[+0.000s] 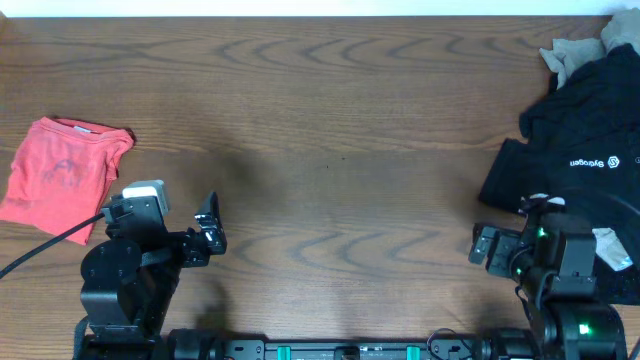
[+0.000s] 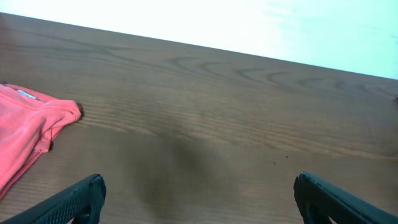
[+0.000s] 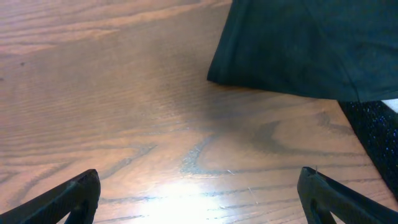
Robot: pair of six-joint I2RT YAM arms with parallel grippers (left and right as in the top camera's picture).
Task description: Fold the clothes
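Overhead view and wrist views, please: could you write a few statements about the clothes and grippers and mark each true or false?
1. The coral-red T-shirt lies on the left arm's side. True.
2. The left gripper is shut on it. False: it is open, holding nothing.
3. The black tee shows a white logo. True.
4. The right gripper grips the black tee. False: it is open over bare table.
5. The beige pieces touch the coral-red T-shirt. False: they lie beside the black tee.

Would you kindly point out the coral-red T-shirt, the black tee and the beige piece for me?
coral-red T-shirt (image 1: 58,178), overhead view, middle of its body
black tee (image 1: 585,122), overhead view, fabric just above the white logo
beige piece (image 1: 572,57), overhead view, its crumpled middle
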